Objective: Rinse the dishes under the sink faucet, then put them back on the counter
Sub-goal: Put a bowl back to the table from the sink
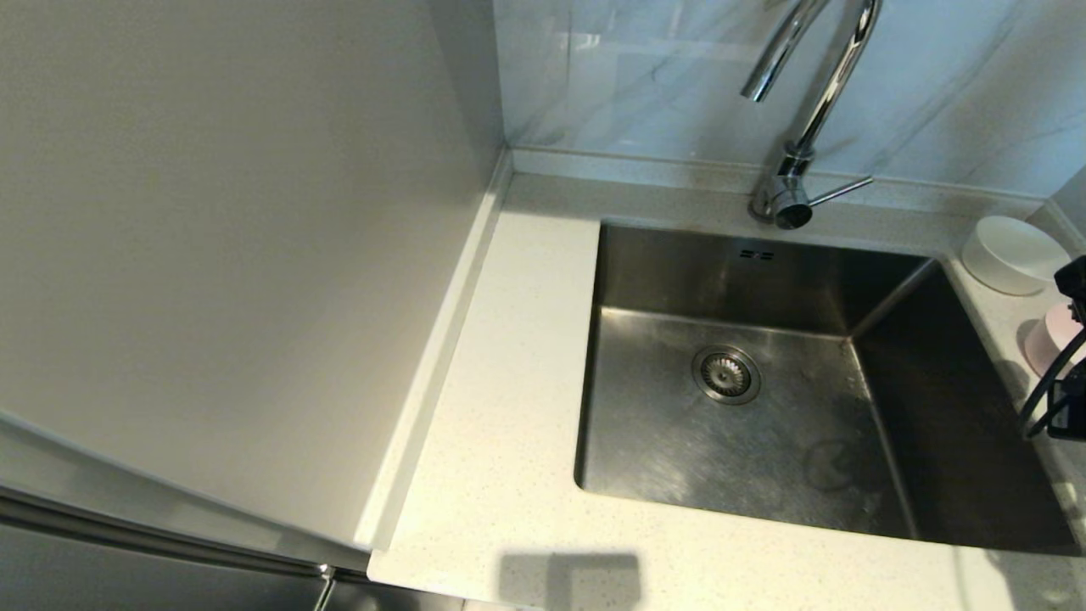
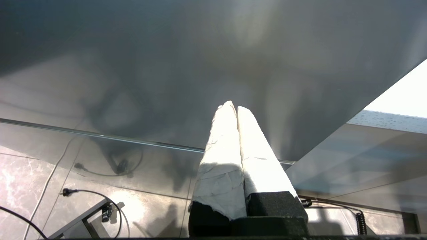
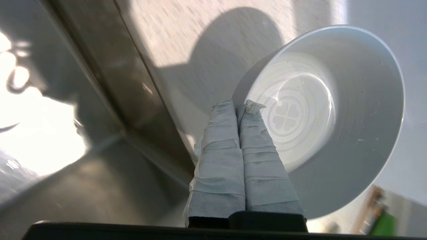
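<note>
The steel sink (image 1: 670, 450) lies under the chrome faucet (image 1: 821, 98), and no water is running. On the counter (image 1: 509, 382) right of the sink stands a white bowl (image 1: 1014, 255). A pale pink bowl (image 1: 1045, 341) shows beside my right arm (image 1: 1071, 407). In the right wrist view my right gripper (image 3: 237, 104) is shut and empty in front of a pale bowl (image 3: 350, 116) with a clover mark in its bottom; I cannot tell whether it is the pink one. My left gripper (image 2: 233, 106) is shut and empty, off to the side.
A tall grey cabinet side (image 1: 237, 255) rises along the counter's left. The glossy tiled wall (image 1: 959, 85) stands behind the faucet. In the left wrist view cables (image 2: 100, 196) lie on the floor below the panel.
</note>
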{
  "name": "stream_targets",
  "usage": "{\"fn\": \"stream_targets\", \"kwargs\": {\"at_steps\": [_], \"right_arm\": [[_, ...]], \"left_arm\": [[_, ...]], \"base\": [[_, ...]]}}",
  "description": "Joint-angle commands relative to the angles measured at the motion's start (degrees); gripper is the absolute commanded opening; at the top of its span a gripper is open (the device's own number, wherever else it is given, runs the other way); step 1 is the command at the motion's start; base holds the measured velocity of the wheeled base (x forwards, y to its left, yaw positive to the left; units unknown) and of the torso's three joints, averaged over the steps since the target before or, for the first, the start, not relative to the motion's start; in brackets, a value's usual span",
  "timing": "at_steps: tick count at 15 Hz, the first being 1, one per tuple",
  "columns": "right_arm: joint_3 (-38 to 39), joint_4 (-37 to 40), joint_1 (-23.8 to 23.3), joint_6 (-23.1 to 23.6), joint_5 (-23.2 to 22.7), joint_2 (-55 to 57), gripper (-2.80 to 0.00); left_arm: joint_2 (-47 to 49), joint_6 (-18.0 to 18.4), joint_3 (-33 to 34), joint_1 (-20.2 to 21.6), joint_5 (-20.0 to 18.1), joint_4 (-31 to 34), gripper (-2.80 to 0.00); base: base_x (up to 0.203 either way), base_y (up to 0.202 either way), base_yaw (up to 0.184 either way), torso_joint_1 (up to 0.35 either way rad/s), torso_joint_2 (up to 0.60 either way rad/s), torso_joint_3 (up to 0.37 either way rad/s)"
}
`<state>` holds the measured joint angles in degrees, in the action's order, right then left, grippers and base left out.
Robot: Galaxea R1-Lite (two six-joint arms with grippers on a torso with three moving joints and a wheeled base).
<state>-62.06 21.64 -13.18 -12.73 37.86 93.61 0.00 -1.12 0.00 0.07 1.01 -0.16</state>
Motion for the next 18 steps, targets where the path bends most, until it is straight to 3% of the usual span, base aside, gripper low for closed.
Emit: {"fn": "stream_targets", "kwargs": {"at_steps": [1,2,8,13,18], "right_arm": [[-0.3,-1.5,-1.7,0.9,-0.2,3.4,-2.8],[-0.7,-2.3,-2.0,1.0,-0.5,4.1,0.0],[-4.0,-7.1,-5.5,3.9,-0.7,5.1,0.0],[-5.4,-8.6,-5.3,10.1,-1.0,-5.9,0.0],[-6.4,-14.3,0.8,20.4,-6.2,-11.5,0.0]], "left_arm": [[-0.2,-0.1,0.0,0.0,0.0,0.0,-2.8],[-0.2,-0.1,0.0,0.0,0.0,0.0,-2.8],[-0.2,0.0,0.0,0.0,0.0,0.0,-2.8],[-0.2,0.0,0.0,0.0,0.0,0.0,-2.8],[-0.2,0.0,0.0,0.0,0.0,0.0,-2.8]], "base": [[0.0,0.0,0.0,0.0,0.0,0.0],[0.0,0.0,0.0,0.0,0.0,0.0],[0.0,0.0,0.0,0.0,0.0,0.0],[0.0,0.0,0.0,0.0,0.0,0.0],[0.0,0.0,0.0,0.0,0.0,0.0]]}}
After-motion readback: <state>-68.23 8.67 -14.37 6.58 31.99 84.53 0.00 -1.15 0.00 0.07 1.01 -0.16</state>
